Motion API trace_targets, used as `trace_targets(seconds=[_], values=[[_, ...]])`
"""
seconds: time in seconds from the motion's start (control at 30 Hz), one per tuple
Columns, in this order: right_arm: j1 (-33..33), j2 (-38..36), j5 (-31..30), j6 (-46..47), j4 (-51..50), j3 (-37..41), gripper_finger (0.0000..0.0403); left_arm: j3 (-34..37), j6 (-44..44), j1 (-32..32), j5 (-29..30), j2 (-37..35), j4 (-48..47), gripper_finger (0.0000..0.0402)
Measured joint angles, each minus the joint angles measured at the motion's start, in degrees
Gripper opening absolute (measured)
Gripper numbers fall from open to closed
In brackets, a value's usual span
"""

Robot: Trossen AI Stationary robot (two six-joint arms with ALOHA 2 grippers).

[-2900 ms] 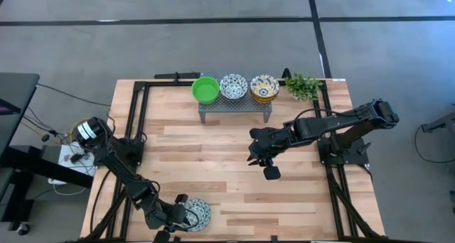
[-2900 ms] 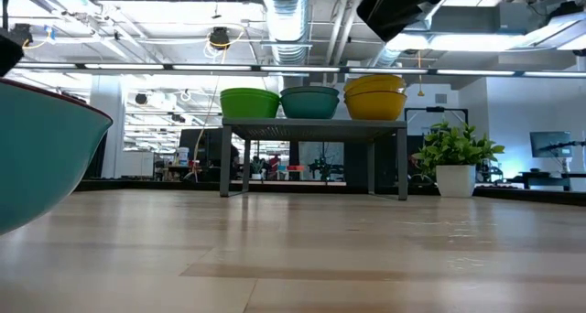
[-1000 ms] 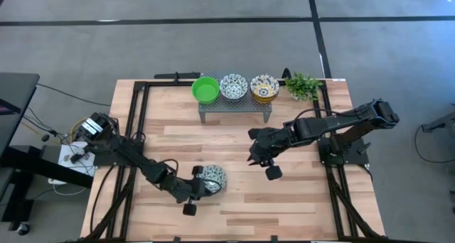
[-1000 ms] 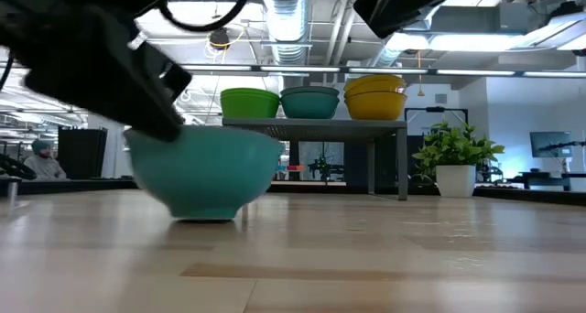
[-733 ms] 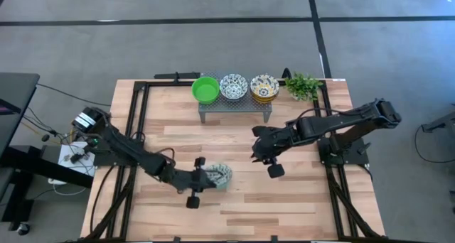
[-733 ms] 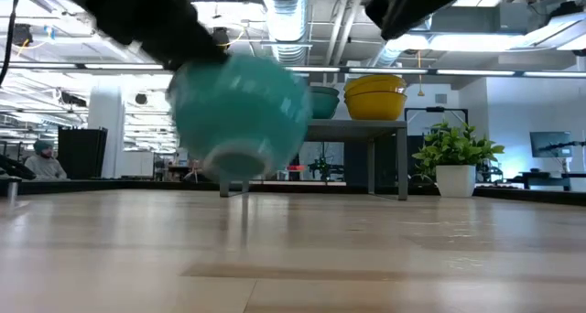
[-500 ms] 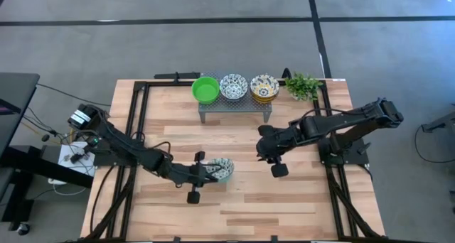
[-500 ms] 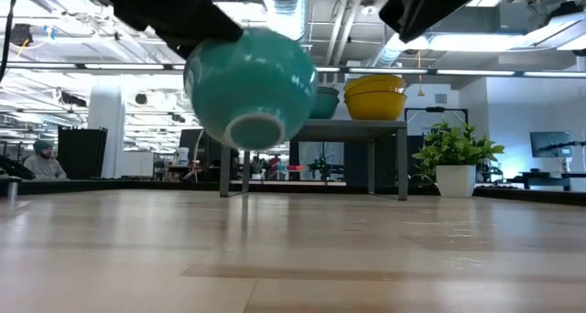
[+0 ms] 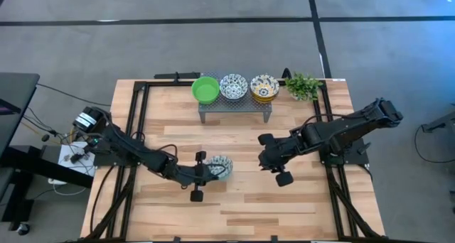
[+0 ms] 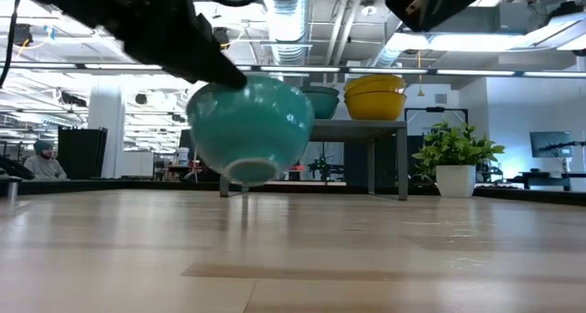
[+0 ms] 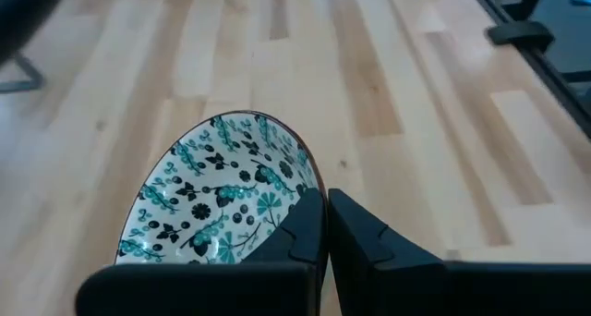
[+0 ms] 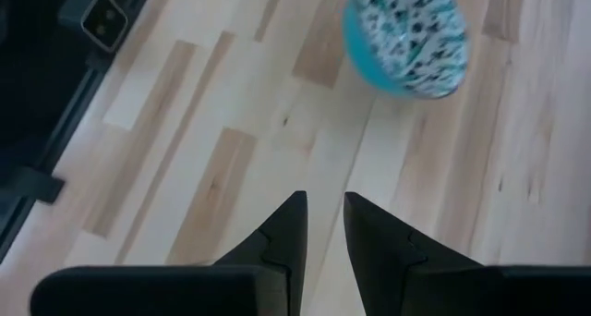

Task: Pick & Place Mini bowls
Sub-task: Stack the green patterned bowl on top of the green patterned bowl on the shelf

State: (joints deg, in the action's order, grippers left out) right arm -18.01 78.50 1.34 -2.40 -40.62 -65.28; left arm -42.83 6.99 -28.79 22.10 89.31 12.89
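Right now the left gripper (image 9: 206,170) is grasping a blue-patterned mini bowl (image 9: 220,166) by its rim, one finger inside and one outside, as the left wrist view shows with the two dark fingers (image 11: 305,233) pinched close over the near edge of the bowl (image 11: 217,191). In the low view the bowl (image 10: 249,125) hangs clear of the table (image 10: 293,258), tilted so its foot ring faces down and toward the camera, over the middle of the table and a little left of centre. It looks like glazed ceramic: stiff, smooth and likely slippery, heavy enough for its size that a one-sided rim pinch lets it swing or tip, and breakable if dropped on the wood. I judge the rim the only practical hold, since the rounded teal wall offers the jaws nothing to bite, so the grip should stay firm and the carry slow. The right gripper (image 9: 273,164) waits right of centre, its jaws close together with only a narrow gap and holding nothing; its wrist view sees the carried bowl (image 12: 406,34) farther off. At the far edge the grey rack (image 9: 234,106) bears a green bowl (image 9: 205,90), a blue-patterned bowl (image 9: 234,86) and a yellow-patterned stack (image 9: 264,87), with a small plant (image 9: 303,86) just right of it.
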Motion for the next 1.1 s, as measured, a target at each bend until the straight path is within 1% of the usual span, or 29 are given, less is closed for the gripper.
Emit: trace_targets(seconds=[0.17,0.33,0.43,0.53,0.63,0.77,0.87,0.97,1.03,1.1], values=[[-0.4,-0.8,0.1,2.5,-5.0,0.0,0.0070,-1.6,-2.5,2.3,0.8,-1.6,-0.1,0.0007],[-0.2,-3.5,-0.4,3.9,-10.3,0.0,0.0070,-6.2,-12.4,5.6,0.7,-2.0,-0.1,0.0007],[0.4,-6.7,-3.6,6.2,-14.1,0.0,0.0070,-8.6,-15.8,8.4,0.3,-2.0,-1.9,0.0007],[0.9,-10.8,-8.4,7.9,-16.4,0.1,0.0070,-10.4,-18.7,11.1,0.4,-2.2,-2.3,0.0007],[1.2,-15.8,-9.4,7.9,-13.1,3.2,0.0070,-12.4,-23.2,12.7,0.4,-2.3,-2.2,0.0007],[1.7,-23.4,-9.0,8.2,-6.3,11.9,0.0070,-14.6,-28.2,13.8,0.4,-2.5,-2.3,0.0007],[2.0,-28.0,-9.5,9.6,0.5,17.9,0.0070,-15.4,-30.3,14.8,0.8,-3.1,-2.5,0.0007],[2.1,-30.8,-9.5,9.4,7.6,22.5,0.0070,-15.4,-32.3,15.8,3.3,-4.0,-2.7,0.0007],[2.1,-31.7,-9.5,7.8,10.1,24.5,0.0070,-15.4,-33.9,16.5,5.3,-4.9,-2.8,0.0007],[2.1,-31.9,-9.4,6.7,11.7,25.6,0.0070,-15.4,-35.6,17.7,5.9,-5.8,-2.7,0.0007]])
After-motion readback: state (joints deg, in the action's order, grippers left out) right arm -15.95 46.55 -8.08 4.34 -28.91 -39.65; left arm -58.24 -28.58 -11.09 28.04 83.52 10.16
